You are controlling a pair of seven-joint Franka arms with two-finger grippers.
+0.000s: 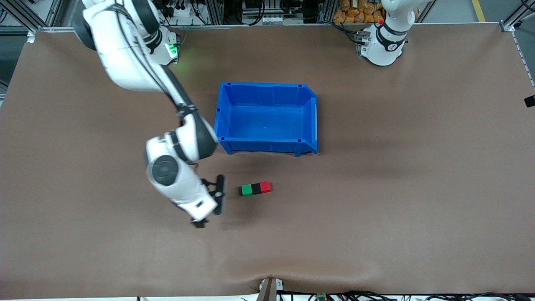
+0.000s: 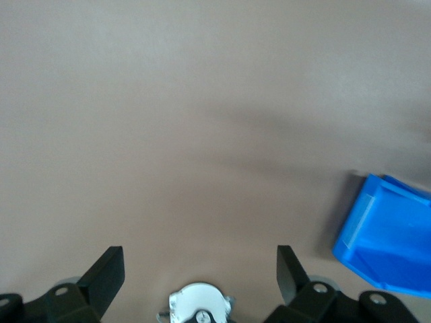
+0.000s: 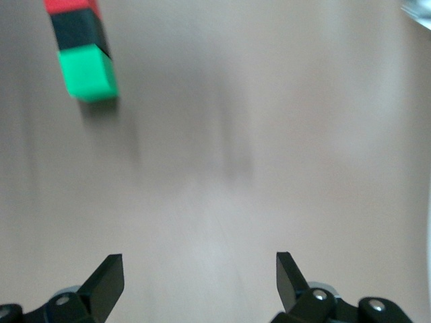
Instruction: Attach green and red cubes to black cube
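The green cube (image 1: 246, 190), black cube (image 1: 256, 189) and red cube (image 1: 265, 187) lie in one touching row on the brown table, black in the middle, nearer to the front camera than the blue bin. My right gripper (image 1: 214, 201) is open and empty, just off the green end of the row, toward the right arm's end of the table. The right wrist view shows its gripper (image 3: 200, 276) over bare table, apart from the green cube (image 3: 86, 74), black cube (image 3: 79, 30) and red cube (image 3: 67, 5). My left gripper (image 2: 200, 272) is open and empty over bare table.
The blue bin (image 1: 267, 85) stands empty mid-table, farther from the front camera than the cubes. One corner of the bin (image 2: 390, 235) shows in the left wrist view. The left arm's base (image 1: 382, 42) is at the table's edge; its hand is outside the front view.
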